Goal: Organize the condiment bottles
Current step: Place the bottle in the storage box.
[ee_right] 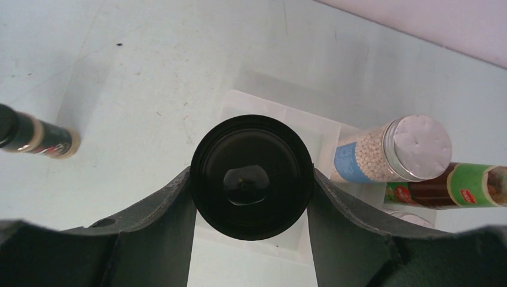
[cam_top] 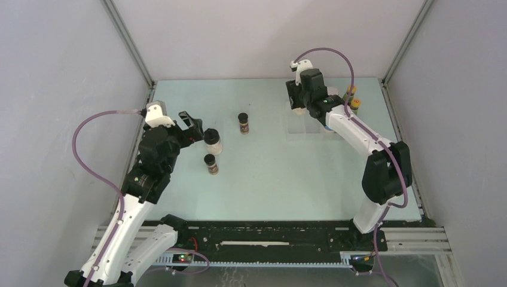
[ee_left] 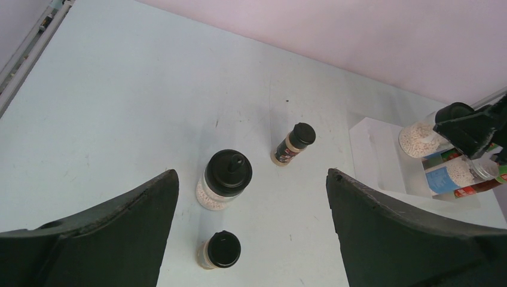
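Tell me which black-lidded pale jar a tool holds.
The jar in the right tool, above the clear tray; the other jar stands free on the table near the open left tool.

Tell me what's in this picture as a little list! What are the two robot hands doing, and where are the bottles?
left gripper: open, pointed at the loose jars
right gripper: shut on held black-lidded jar, above clear tray
loose on table: second black-lidded jar, far tiny jar, near tiny jar
at tray: grey-lidded jar, red sauce bottle
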### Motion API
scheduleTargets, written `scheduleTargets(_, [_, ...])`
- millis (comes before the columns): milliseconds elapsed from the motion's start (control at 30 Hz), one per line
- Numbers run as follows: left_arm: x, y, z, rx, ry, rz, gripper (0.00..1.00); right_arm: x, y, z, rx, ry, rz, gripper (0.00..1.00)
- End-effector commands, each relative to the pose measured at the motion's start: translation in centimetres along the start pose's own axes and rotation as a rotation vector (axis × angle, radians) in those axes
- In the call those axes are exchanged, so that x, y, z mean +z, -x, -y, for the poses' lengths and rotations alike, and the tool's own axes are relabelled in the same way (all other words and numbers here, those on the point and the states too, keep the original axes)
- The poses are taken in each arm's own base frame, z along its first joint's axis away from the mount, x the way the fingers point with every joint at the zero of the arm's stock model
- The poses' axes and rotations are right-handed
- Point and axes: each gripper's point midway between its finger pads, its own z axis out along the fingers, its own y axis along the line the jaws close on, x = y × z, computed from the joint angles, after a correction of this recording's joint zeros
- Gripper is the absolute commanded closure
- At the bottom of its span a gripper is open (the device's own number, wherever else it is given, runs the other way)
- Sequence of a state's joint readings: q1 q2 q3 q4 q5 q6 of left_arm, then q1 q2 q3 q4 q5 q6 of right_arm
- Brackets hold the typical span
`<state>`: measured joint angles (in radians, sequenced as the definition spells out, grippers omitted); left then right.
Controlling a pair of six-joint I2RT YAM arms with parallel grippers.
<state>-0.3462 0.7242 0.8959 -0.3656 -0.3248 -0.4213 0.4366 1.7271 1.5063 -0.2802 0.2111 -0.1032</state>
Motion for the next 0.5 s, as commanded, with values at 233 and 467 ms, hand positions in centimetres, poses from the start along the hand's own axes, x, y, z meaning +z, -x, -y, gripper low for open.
scheduleTargets(233, [-0.2,-0.6,-0.4,0.006,-0.002,-0.005,0.02,1.8,3.1,4.9,0.221,-0.178,0.103,1.00])
scheduleTargets(467, [0.0,-0.7,-0.4,0.011,0.000,-0.008,0.02,2.7,2.6,6.3,0.288,-0.205,0.109,1.00])
